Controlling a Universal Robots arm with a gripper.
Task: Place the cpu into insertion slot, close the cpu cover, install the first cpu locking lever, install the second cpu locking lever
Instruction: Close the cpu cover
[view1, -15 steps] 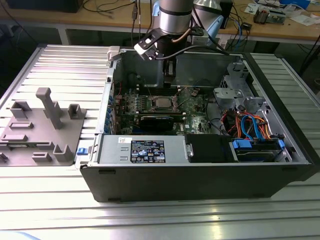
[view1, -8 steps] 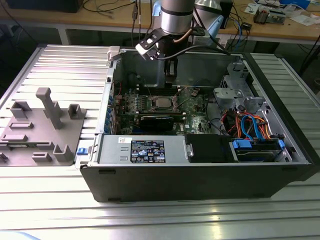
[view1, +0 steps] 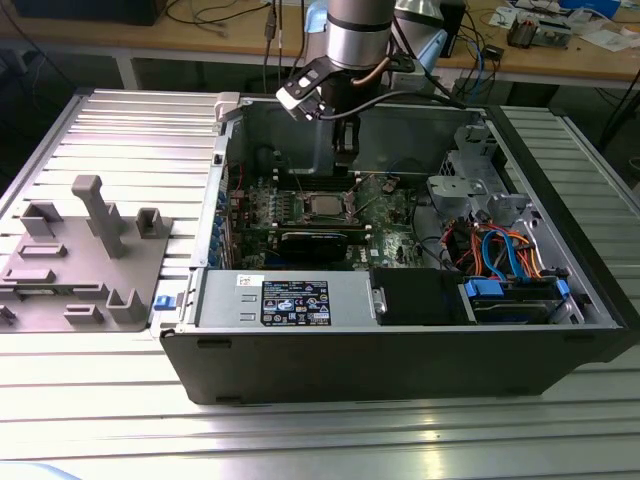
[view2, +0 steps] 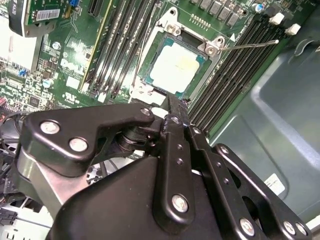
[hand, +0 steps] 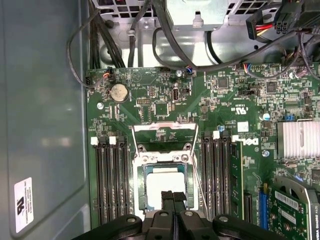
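Note:
The cpu (hand: 165, 181) lies flat in the insertion slot (hand: 141, 192) of the green motherboard, silver face up. It also shows in the second wrist view as the cpu (view2: 177, 67), and in the exterior view as the cpu (view1: 322, 207). The cpu cover (hand: 164, 131) stands swung open on the far side of the socket. A thin locking lever (view2: 250, 46) sticks out over the memory slots. My gripper (hand: 173, 196) hangs just above the near edge of the chip, fingers shut together with nothing between them; the gripper (view1: 343, 152) sits inside the open case.
Black memory slots (hand: 111, 180) flank the socket on both sides. A long card (view1: 315, 243), a power supply (view1: 285, 300) and bundled cables (view1: 495, 250) fill the case. The case wall (hand: 42, 115) is close beside the socket. A grey fixture (view1: 85, 250) lies on the table.

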